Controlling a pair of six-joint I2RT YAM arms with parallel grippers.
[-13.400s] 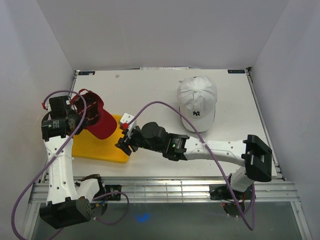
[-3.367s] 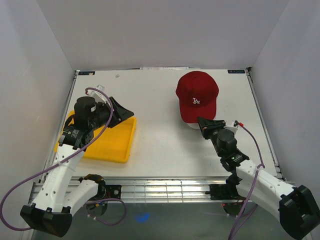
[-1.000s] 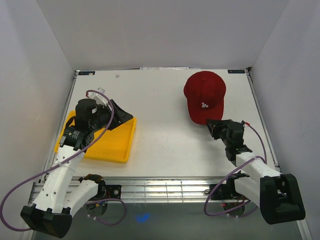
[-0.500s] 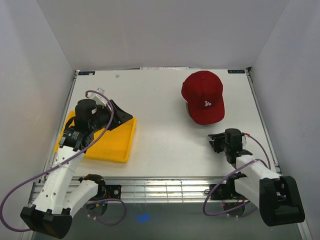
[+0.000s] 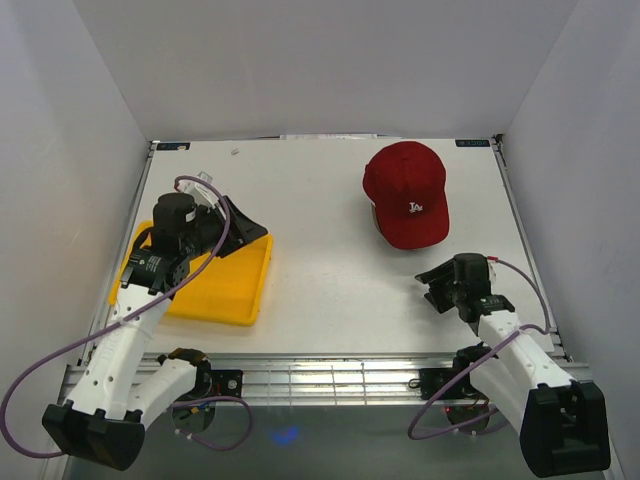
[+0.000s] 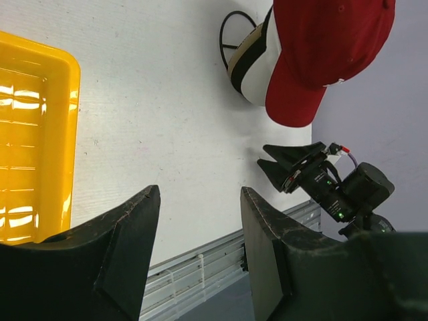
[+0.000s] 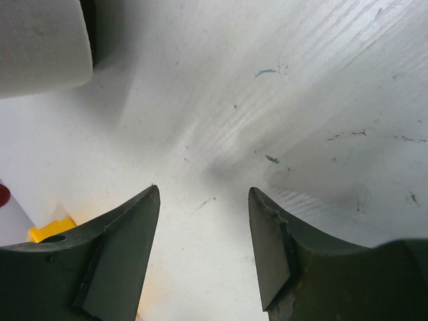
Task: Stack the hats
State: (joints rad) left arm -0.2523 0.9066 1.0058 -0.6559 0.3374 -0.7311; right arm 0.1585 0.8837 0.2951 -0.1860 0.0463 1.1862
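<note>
The hats sit in one pile at the back right, with a red cap [image 5: 407,205] carrying a white logo on top, brim toward me. The left wrist view shows the red cap [image 6: 328,47] lying over a white and tan cap [image 6: 257,73]. My right gripper [image 5: 428,285] is open and empty, low over the table a short way in front of the brim. Its fingers frame bare tabletop in the right wrist view [image 7: 204,190]. My left gripper [image 5: 250,235] hangs open and empty above the yellow tray's far right corner, also open in its own view [image 6: 199,190].
A yellow tray [image 5: 225,290] lies at the left front, under the left arm, and also shows as a yellow tray [image 6: 33,134] in the left wrist view. A thin black wire loop [image 6: 224,40] pokes out beside the pile. White walls enclose the table on three sides.
My right gripper has let go of the red cap's brim, opened partway and drawn back toward the near edge. The cap settled slightly to the left. The left arm barely moved meanwhile.
</note>
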